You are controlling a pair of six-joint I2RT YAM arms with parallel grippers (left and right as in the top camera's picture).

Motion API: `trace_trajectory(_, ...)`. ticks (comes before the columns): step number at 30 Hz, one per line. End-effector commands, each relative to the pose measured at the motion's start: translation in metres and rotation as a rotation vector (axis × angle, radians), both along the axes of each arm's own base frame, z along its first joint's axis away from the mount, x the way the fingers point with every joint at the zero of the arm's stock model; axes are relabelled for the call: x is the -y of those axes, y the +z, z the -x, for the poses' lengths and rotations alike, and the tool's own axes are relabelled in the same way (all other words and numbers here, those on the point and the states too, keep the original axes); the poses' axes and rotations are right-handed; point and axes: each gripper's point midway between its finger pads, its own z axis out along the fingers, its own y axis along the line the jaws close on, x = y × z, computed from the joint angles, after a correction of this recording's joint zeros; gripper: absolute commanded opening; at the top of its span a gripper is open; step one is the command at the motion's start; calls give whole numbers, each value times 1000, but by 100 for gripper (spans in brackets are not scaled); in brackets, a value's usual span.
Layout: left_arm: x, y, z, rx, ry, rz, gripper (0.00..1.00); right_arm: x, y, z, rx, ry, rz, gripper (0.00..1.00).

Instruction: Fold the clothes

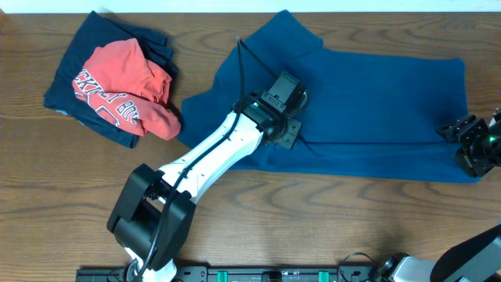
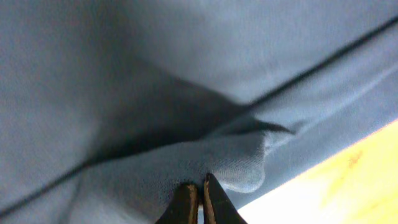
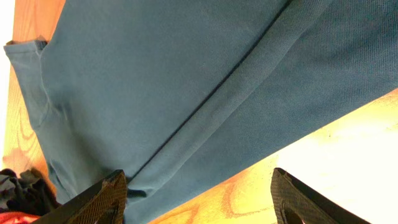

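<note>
The blue T-shirt [image 1: 368, 94] lies across the middle and right of the wooden table, partly folded with a long crease. My left gripper [image 1: 290, 98] is over the shirt's left part; in the left wrist view its fingers [image 2: 200, 185] are shut, empty above the blue fabric [image 2: 186, 62]. My right gripper [image 1: 470, 142] is at the shirt's lower right corner. Its fingers [image 3: 198, 177] are partly open and empty above the shirt's edge [image 3: 155, 74]. The red tee [image 1: 117, 86] with white lettering lies crumpled on the navy garment [image 1: 82, 47] at the far left.
Bare wooden table [image 1: 313, 227] runs along the front edge and between the two piles. The left arm's white links stretch from the front base [image 1: 149, 211] up to the shirt. A black rail lines the front edge.
</note>
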Motion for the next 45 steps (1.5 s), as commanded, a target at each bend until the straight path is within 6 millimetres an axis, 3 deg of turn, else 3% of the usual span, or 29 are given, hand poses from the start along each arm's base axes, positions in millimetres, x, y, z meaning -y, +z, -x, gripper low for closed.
trace_trajectory(1, 0, -3, -15, 77, -40, -42, 6, 0, 4, -3, 14, 19, 18, 73)
trace_trajectory(4, 5, 2, -22, 113, -40, -23, 17, 0, 4, -3, 12, 19, 17, 73)
trace_trajectory(5, 5, 2, -24, 118, -38, -21, 26, 0, 4, -3, 11, 19, 16, 73)
trace_trajectory(6, 5, 3, -24, 118, -38, -21, 43, 0, 4, -3, 11, 19, 15, 73)
trace_trajectory(8, 2, 2, -20, 100, -37, -33, 55, 0, 4, -3, 10, 19, 15, 73)
trace_trajectory(10, -3, 3, -13, 58, -19, -50, 55, 0, 4, -3, 11, 19, 15, 73)
trace_trajectory(16, -26, 7, 37, -170, 21, -100, 50, 0, 4, -3, 11, 19, 16, 73)
trace_trajectory(20, -45, -11, 62, -279, 45, -183, 42, 0, 4, -3, 12, 19, 17, 73)
trace_trajectory(25, -52, -44, 75, -309, 43, -214, 42, 0, 4, -3, 14, 19, 18, 73)
trace_trajectory(31, -52, -63, 72, -276, 44, -196, 41, 0, 4, -3, 14, 19, 18, 73)
trace_trajectory(35, -55, -69, 55, -184, 67, -213, 30, 0, 4, -3, 14, 19, 18, 73)
trace_trajectory(39, -66, -65, 34, -76, 109, -276, 6, 0, 4, -3, 13, 19, 17, 73)
trace_trajectory(42, -74, -57, 19, -8, 141, -326, 6, 0, 4, -3, 13, 19, 18, 73)
trace_trajectory(45, -70, -46, 9, 29, 127, -317, 6, 0, 4, -3, 14, 19, 18, 73)
